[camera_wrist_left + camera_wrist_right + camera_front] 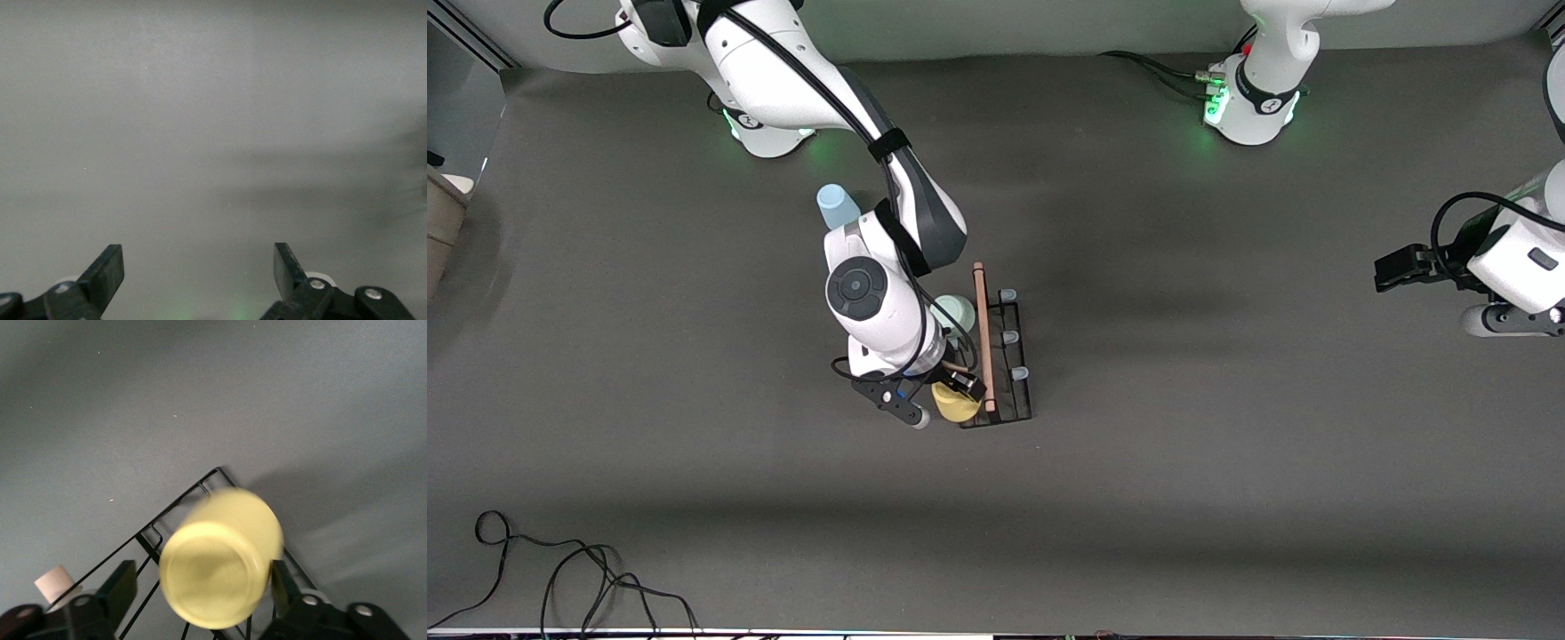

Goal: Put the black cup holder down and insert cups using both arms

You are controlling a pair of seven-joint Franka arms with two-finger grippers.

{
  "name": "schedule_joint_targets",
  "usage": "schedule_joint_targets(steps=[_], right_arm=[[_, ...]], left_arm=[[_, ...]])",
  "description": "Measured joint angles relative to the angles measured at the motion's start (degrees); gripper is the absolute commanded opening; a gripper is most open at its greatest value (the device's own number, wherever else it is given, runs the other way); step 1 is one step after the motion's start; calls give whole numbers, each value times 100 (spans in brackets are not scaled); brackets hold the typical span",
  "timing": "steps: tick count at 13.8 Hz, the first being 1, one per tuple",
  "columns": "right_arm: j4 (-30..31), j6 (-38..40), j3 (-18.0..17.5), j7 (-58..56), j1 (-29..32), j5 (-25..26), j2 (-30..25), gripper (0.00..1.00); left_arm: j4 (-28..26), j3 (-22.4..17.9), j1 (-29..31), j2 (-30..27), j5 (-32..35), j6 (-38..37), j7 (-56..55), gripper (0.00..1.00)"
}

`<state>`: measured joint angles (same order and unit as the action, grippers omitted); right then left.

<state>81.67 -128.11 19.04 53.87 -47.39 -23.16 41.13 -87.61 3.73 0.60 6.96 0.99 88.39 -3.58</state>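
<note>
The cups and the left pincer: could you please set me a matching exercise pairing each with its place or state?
1 yellow cup
2 light blue cup
3 grey-green cup
4 left pincer

A on the bare table
B open, holding nothing
C between the fingers of the right pincer
D at one end of the black cup holder, partly hidden by the right arm

Pairs: 1-C, 2-A, 3-D, 4-B

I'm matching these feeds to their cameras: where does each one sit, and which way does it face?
Front view: high across the table, facing both bases; shows both arms, the black wire cup holder, the left hand.
Left wrist view: on the waiting left arm, over bare grey table; its open fingers show.
Right wrist view: above the holder's corner; right hand around the yellow plastic cup.
Shared: front and right wrist views both show that cup and holder.
</note>
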Motion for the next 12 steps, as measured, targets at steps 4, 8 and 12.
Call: schedule_joint_targets(steps=[4, 8, 12], right_arm=[[-180, 588, 173, -176, 35, 52, -96, 100], [-383, 1985, 822, -1016, 146, 62, -791, 100], [-380, 3614, 1709, -2121, 205, 72, -1697, 100]], left_arm=[[-10, 0, 0, 0, 0, 0, 0, 100], [-19, 0, 0, 0, 0, 0, 0, 100], [-21, -2, 0, 0, 0, 2, 0, 100]])
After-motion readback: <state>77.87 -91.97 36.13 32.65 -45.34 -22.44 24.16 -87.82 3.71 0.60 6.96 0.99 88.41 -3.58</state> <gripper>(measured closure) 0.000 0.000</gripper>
